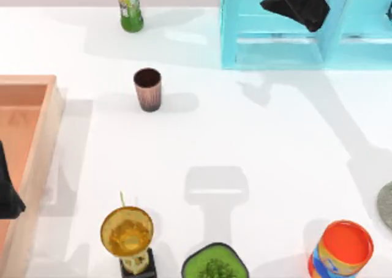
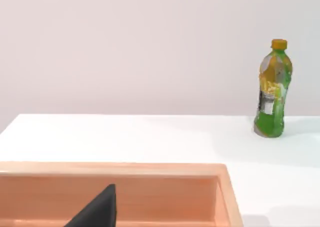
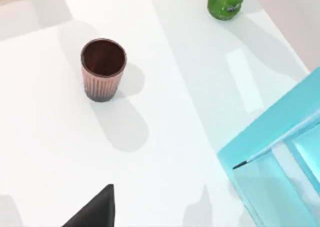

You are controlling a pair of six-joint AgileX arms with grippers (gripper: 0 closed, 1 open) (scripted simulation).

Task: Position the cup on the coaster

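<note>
The cup (image 1: 147, 89) is seen upright and untouched on the counter (image 1: 257, 137), toward the far edge and left of centre, near a green bottle (image 1: 129, 7). The coaster (image 1: 386, 203) is glimpsed at the right edge, well apart from it, so the task is judged barely begun: grasp, carry and placement are all left. The right gripper (image 1: 299, 2) is held above a blue rack (image 1: 278, 42) at the far right; the left gripper (image 1: 7, 195) is parked over a wooden tray (image 1: 37, 161). Whether either gripper's fingers are spread cannot be told.
</note>
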